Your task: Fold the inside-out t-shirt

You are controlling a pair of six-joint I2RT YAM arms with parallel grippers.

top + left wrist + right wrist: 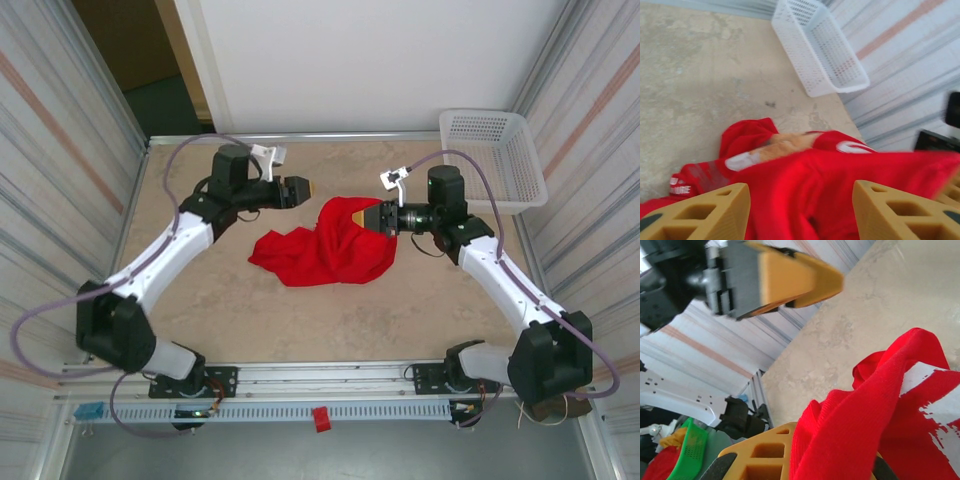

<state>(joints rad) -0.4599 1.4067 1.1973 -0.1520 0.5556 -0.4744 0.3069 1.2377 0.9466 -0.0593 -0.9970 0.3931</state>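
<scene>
One crumpled bright-red fabric t-shirt [325, 250], edge pinched in right gripper [362, 215]. Left gripper [306, 188] spread, just beside shirt. One white plastic lattice basket [495, 155] beyond right gripper.

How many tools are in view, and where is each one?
2. The left tool hangs open just left of the raised top of the red t-shirt, apart from it. The right tool is shut on that raised part.

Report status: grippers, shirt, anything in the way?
Left gripper open, just off the shirt. Right gripper shut on it. Shirt crumpled on table, not folded. Basket in far right corner, clear.
</scene>
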